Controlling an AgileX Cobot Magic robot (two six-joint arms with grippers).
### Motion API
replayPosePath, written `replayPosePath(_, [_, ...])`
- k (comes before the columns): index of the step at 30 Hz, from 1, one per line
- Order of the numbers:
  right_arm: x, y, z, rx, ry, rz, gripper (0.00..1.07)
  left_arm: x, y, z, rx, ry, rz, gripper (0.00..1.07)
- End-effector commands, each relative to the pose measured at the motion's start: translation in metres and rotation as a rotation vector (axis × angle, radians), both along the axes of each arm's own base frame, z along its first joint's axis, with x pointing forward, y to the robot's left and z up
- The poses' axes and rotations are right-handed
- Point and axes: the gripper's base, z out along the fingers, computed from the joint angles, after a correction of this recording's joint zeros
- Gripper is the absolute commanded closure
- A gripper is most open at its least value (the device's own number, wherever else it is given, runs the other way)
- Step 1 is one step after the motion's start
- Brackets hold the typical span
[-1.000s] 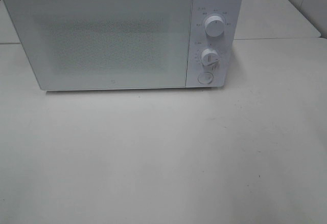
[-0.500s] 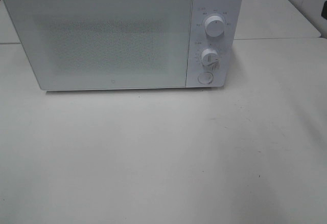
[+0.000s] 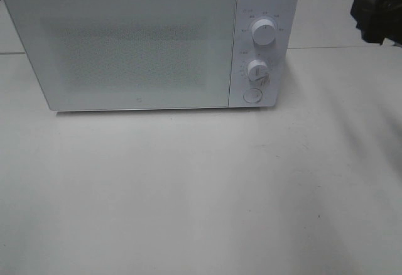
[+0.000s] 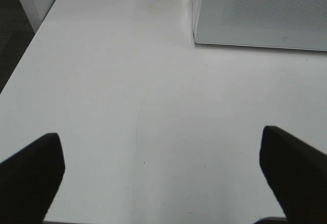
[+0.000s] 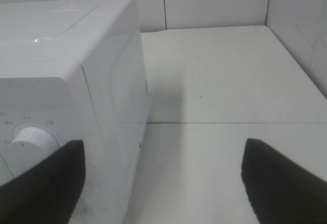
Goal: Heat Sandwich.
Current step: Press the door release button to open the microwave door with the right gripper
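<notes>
Exterior high shows the microwave (image 3: 125, 43), door shut, on the table (image 3: 188, 193); we cannot tell where the sandwich is. Left wrist: our left gripper (image 4: 159, 132) spread wide, empty. Right wrist: right gripper (image 5: 163, 141) parted beside the microwave's dial (image 5: 31, 139), holding nothing.

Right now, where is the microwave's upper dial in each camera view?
Exterior high: upper dial on the microwave control panel, right of the door, above the lower dial.
Left wrist: not in it; only the door's lower corner shows.
Right wrist: on the front panel, near the microwave's top edge.
Shared landmark: the white microwave body.
</notes>
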Motion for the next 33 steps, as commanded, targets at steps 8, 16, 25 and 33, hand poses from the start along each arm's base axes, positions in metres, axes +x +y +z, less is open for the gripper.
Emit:
replayPosePath(8, [0.002, 0.033, -0.047, -0.082, -0.022, -0.016, 0.31, 0.0, 0.0, 0.001, 0.0, -0.013, 0.001, 0.1])
replayPosePath(16, [-0.001, 0.065, -0.071, -0.121, 0.0, 0.011, 0.31, 0.0, 0.0, 0.001, 0.0, -0.013, 0.001, 0.1])
replayPosePath(25, [-0.013, 0.096, -0.097, -0.118, 0.047, 0.009, 0.31, 0.0, 0.0, 0.001, 0.0, -0.013, 0.001, 0.1])
replayPosePath(33, [-0.026, 0.115, -0.107, -0.107, 0.065, 0.01, 0.31, 0.0, 0.0, 0.001, 0.0, -0.013, 0.001, 0.1])
